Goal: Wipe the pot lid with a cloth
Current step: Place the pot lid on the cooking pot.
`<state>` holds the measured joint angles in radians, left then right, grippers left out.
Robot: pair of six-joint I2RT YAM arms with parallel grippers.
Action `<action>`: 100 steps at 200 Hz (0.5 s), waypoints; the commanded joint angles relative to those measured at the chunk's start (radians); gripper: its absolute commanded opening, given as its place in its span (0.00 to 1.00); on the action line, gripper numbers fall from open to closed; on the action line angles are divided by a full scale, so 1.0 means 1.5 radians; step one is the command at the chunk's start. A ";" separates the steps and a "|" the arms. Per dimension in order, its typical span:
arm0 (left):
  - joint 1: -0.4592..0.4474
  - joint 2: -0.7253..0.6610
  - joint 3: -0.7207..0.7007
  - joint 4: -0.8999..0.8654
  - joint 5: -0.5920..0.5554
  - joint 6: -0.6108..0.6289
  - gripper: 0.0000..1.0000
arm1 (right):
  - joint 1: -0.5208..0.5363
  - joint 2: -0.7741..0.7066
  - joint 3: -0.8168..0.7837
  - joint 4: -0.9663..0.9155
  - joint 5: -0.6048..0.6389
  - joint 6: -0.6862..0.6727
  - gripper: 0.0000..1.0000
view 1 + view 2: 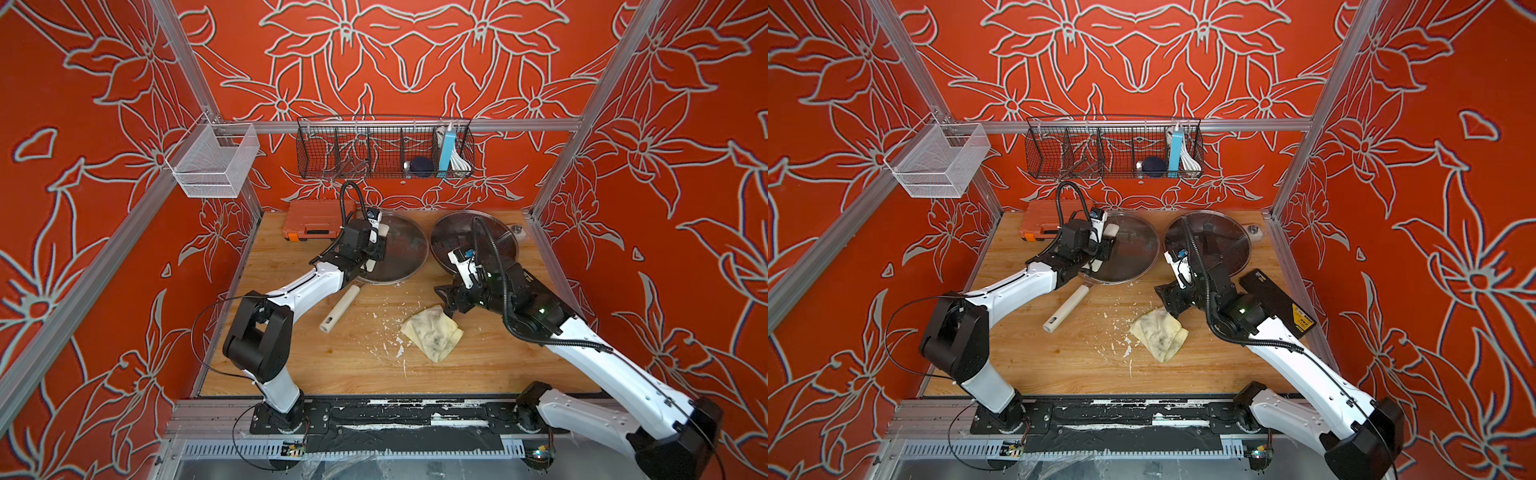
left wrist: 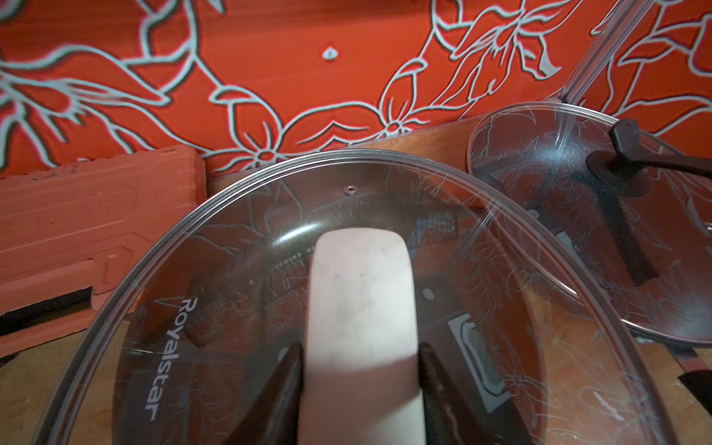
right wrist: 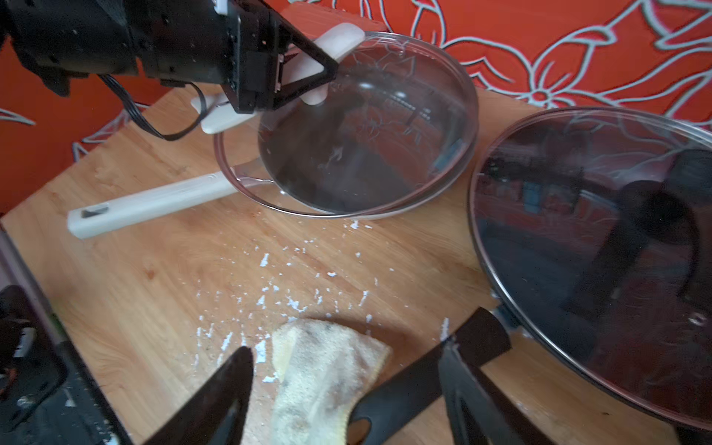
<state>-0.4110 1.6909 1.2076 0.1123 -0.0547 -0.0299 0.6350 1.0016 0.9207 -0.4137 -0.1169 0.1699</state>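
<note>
The glass pot lid [image 1: 401, 245] [image 1: 1136, 249] [image 3: 366, 127] is tilted up over a pan at the back of the wooden table. My left gripper [image 1: 376, 249] [image 2: 360, 346] is shut on the lid's cream handle [image 2: 360, 293], one finger on each side. A stained yellow cloth [image 1: 432, 332] [image 1: 1158, 334] [image 3: 323, 377] lies flat on the table in front. My right gripper [image 1: 446, 301] [image 3: 346, 346] is high up, just beyond the cloth's far end. It is open, its jaws well above the cloth and a black pan handle [image 3: 408, 385].
The pan's cream handle [image 1: 338, 309] [image 3: 154, 204] points toward the front. A second lidded dark pan [image 1: 473, 245] [image 3: 597, 250] sits at the back right. White crumbs [image 1: 399, 345] lie left of the cloth. An orange tool case [image 1: 316, 220] is at the back left, and wire baskets [image 1: 384, 149] hang on the rear rail.
</note>
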 commanded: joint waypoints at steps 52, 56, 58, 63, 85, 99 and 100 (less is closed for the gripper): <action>0.008 0.052 0.112 0.120 0.010 0.008 0.00 | -0.012 -0.032 -0.070 -0.059 -0.011 0.038 0.51; 0.009 0.056 0.115 0.121 0.010 0.009 0.00 | -0.012 -0.035 -0.075 -0.059 -0.013 0.041 0.51; 0.009 0.058 0.116 0.121 0.010 0.010 0.00 | -0.012 -0.037 -0.076 -0.058 -0.013 0.042 0.50; 0.009 0.063 0.118 0.121 0.010 0.011 0.00 | -0.013 -0.040 -0.080 -0.058 -0.016 0.044 0.50; 0.012 0.079 0.120 0.129 0.011 0.013 0.00 | -0.013 -0.047 -0.082 -0.059 -0.019 0.048 0.50; 0.015 0.087 0.120 0.134 0.009 0.014 0.00 | -0.012 -0.050 -0.078 -0.058 -0.019 0.046 0.51; 0.015 0.087 0.120 0.134 0.009 0.014 0.00 | -0.012 -0.050 -0.078 -0.058 -0.019 0.045 0.50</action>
<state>-0.3977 1.8400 1.3190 0.0967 -0.0418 -0.0189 0.6193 0.9474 0.8001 -0.4980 -0.1352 0.2211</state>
